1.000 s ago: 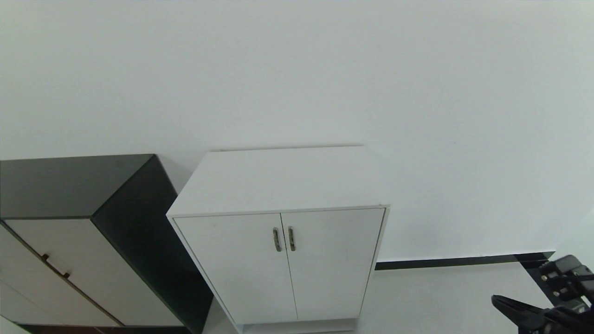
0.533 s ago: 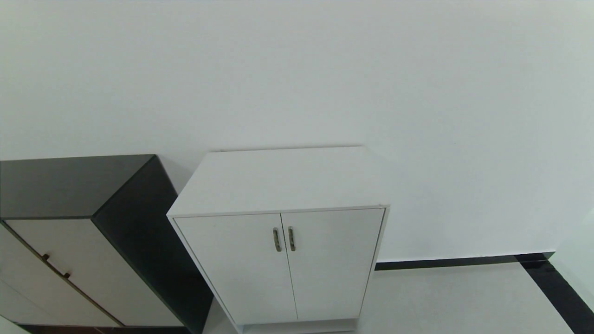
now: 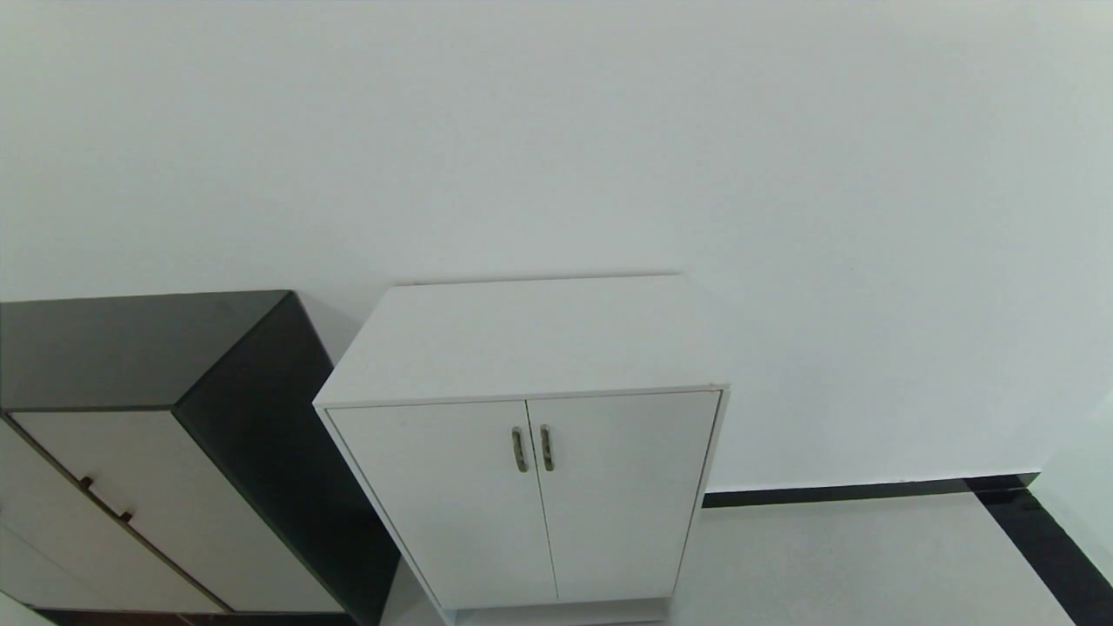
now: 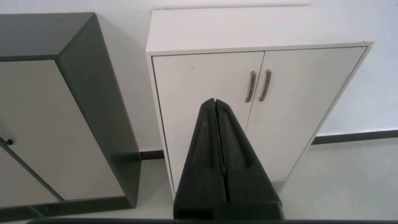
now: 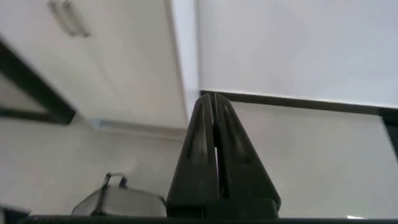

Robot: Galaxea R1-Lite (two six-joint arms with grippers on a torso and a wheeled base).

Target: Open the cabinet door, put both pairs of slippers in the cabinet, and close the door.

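Note:
The white cabinet (image 3: pixel 522 339) stands against the wall with both doors shut, and its two metal handles (image 3: pixel 532 449) meet at the middle. In the left wrist view my left gripper (image 4: pixel 215 102) is shut and empty, held in front of the cabinet's left door (image 4: pixel 199 93), apart from it. My right gripper (image 5: pixel 216 96) is shut and empty too, low over the pale floor (image 5: pixel 311 162), with the cabinet's corner (image 5: pixel 124 56) off to one side. A grey rounded object (image 5: pixel 118 196) lies on the floor near it; I cannot tell what it is.
A black cabinet with pale fronts (image 3: pixel 252 409) stands close against the white cabinet's left side. A black skirting strip (image 3: pixel 869 491) runs along the wall and turns at the right. Open floor (image 3: pixel 826 565) lies to the right of the cabinet.
One second ago my right gripper showed at the head view's lower right corner; it has since dropped out of that view. The cabinet has not changed.

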